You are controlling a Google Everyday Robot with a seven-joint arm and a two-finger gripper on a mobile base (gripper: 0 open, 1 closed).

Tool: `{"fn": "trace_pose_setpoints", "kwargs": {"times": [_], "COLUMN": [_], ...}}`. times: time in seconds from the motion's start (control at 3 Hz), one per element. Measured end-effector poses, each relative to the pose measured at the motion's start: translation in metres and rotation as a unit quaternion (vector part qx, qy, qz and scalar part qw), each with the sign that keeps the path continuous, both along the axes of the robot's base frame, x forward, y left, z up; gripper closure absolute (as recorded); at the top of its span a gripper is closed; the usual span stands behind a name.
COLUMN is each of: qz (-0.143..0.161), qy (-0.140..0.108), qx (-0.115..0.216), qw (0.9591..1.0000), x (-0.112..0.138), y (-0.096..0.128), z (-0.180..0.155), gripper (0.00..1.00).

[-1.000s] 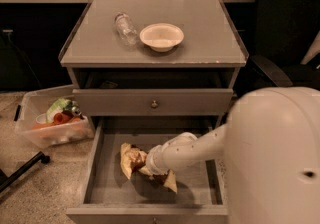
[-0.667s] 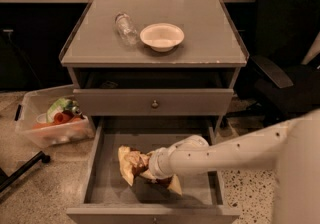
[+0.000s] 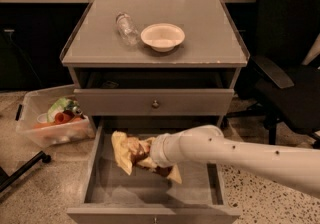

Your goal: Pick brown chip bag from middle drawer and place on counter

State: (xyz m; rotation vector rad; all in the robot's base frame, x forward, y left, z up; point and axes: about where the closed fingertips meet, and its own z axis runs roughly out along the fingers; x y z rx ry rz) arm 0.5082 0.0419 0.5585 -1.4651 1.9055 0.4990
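The brown chip bag point(image 3: 123, 151), crumpled with pale yellow ends, hangs a little above the floor of the open middle drawer point(image 3: 150, 189), left of centre. My gripper point(image 3: 142, 154) reaches in from the right at the end of the white arm and is shut on the bag's right part. The bag mostly hides the fingers. The grey counter point(image 3: 205, 28) is the cabinet top above.
A white bowl point(image 3: 162, 36) and a clear bottle lying on its side point(image 3: 126, 28) sit on the counter's left-centre. The closed drawer front with a round knob point(image 3: 155, 103) is above the open drawer. A plastic bin of items point(image 3: 50, 118) stands on the floor at left, and a black office chair point(image 3: 285, 68) at right.
The bag has risen slightly and shifted left with the gripper. The arm has stretched out lower across the right of the view.
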Motion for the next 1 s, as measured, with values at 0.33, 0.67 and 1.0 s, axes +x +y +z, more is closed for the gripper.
{"fn": "trace_pose_setpoints", "kwargs": {"times": [0.33,0.67,1.0], "qz": [0.014,0.04,0.08], "qy": [-0.045,-0.11,-0.165], "qx": [0.05,0.07,0.053], "qw": [0.9977,0.9906,0.9816], "x": [0.02,0.031,0.034], "y": [-0.015,-0.054,-0.084], "z": [0.094,0.182,0.243], "gripper": [1.0,1.0,1.0]}}
